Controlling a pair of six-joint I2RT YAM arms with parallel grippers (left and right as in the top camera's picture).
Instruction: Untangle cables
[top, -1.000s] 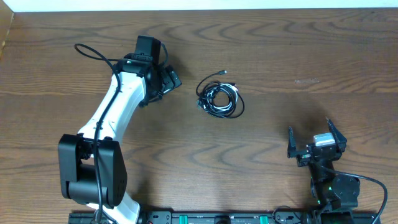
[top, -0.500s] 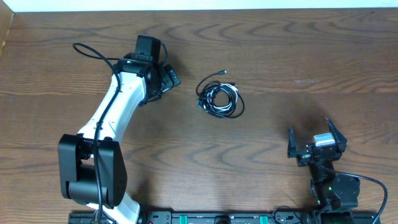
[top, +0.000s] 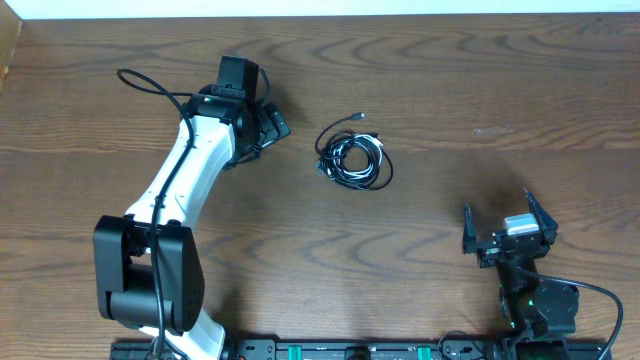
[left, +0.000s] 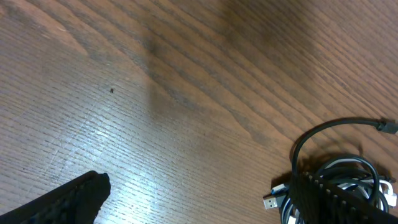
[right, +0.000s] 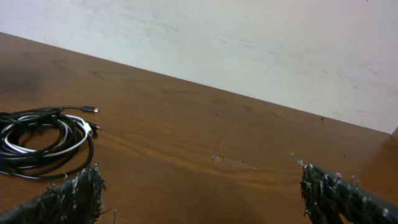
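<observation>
Where the dark wooden desk meets its near edge, a black rail with green connectors runs along it.

1. Right arm base: black, at the near right corner, with a small green light.
2. Right fingers: black, just beyond that base and pointing toward the far edge. They are spread wide apart with only bare desk between them. They are well apart from the cables.
3. Left arm: white links on a black base close to the near left corner, reaching toward the far edge.
4. Cables: one small tangled coil of thin black and white cords, lying flat about midway between the left and right edges and somewhat nearer the far edge than the near one. One black end with a small plug strays out toward the far edge. The left wrist view shows a silver plug at the coil's edge.
5. Left fingers: black, on the left-edge side of the coil, near it but with a gap of bare desk showing from overhead. They are wide apart and hold nothing.
6. Thick black lead: loops out from the left arm toward the far left corner.
7. Pale wall: stands beyond the far edge.
</observation>
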